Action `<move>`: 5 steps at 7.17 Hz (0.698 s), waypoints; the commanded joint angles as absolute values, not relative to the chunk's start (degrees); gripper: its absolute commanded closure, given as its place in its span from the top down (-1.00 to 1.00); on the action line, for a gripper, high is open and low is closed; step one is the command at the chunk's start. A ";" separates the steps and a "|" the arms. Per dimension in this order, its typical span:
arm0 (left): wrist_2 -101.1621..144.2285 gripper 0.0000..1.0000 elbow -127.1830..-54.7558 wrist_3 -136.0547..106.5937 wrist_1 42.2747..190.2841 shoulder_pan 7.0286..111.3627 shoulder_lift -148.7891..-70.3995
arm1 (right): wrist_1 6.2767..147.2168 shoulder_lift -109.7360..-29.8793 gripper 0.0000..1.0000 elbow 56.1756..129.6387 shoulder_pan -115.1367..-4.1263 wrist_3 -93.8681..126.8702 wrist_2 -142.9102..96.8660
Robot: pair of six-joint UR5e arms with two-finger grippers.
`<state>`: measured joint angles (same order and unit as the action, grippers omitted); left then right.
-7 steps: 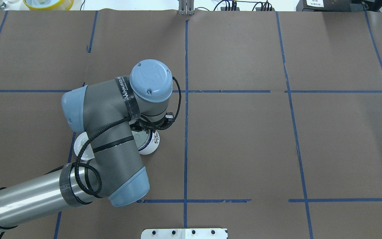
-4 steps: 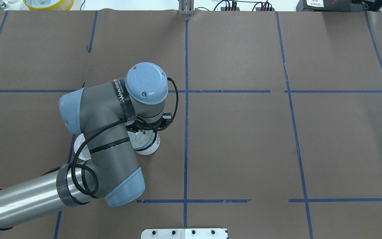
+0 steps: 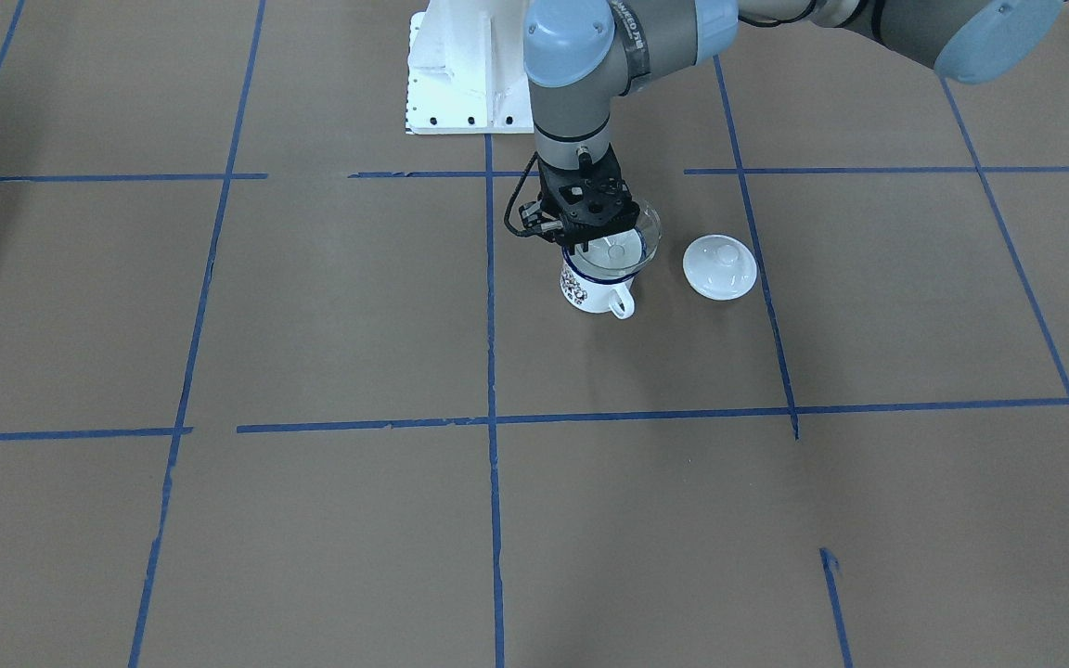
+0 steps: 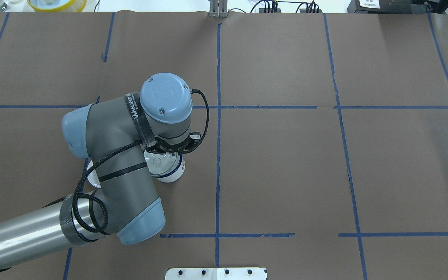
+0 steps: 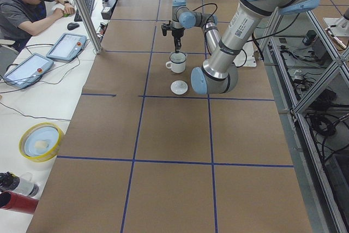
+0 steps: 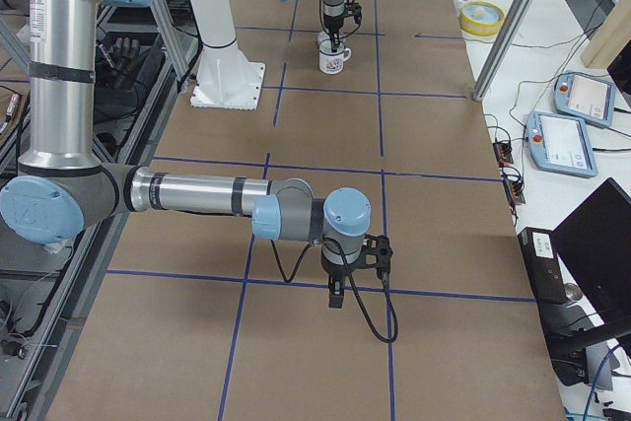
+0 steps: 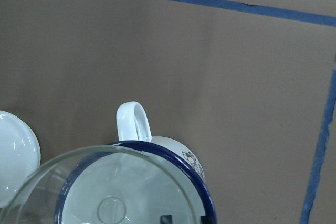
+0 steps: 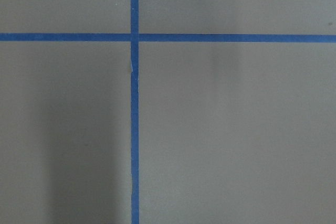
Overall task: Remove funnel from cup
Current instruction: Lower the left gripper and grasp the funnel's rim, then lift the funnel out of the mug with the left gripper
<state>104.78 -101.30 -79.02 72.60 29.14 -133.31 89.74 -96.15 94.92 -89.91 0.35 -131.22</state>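
Observation:
The cup (image 3: 593, 292) is a white enamel mug with a dark blue rim and stands upright on the brown table, its handle towards the front camera. The clear funnel (image 3: 629, 249) hangs tilted over the cup's mouth, shifted towards the lid. My left gripper (image 3: 587, 239) is shut on the funnel's rim from above. In the left wrist view the funnel's rim (image 7: 68, 174) sits left of the cup's blue rim (image 7: 197, 179). In the overhead view the arm hides most of the funnel (image 4: 157, 162) and cup (image 4: 174, 172). My right gripper (image 6: 335, 295) hovers over bare table far away; I cannot tell its state.
A white round lid with a knob (image 3: 719, 266) lies on the table beside the cup, partly under my left arm in the overhead view (image 4: 90, 175). The white robot base plate (image 3: 460, 88) is behind. A yellow bowl (image 4: 56, 4) sits beyond the table's far edge.
My left gripper has hardly moved, and the funnel sits off-centre over the cup. The cup and lid have not moved.

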 commanded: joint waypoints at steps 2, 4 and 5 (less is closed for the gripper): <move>104.85 -1.00 -103.52 -78.93 71.11 30.31 -133.42 | 89.74 -96.15 1.00 94.92 -89.91 0.35 -131.22; 104.85 -1.00 -109.75 -78.40 64.19 34.17 -135.95 | 89.74 -96.15 1.00 94.92 -89.91 0.35 -131.22; 105.38 -1.00 -110.47 -79.01 63.99 37.84 -137.97 | 89.74 -96.15 1.00 94.92 -89.91 0.35 -131.22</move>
<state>104.99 -108.68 -78.64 65.59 34.17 -135.79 89.74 -96.15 94.92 -89.91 0.35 -131.22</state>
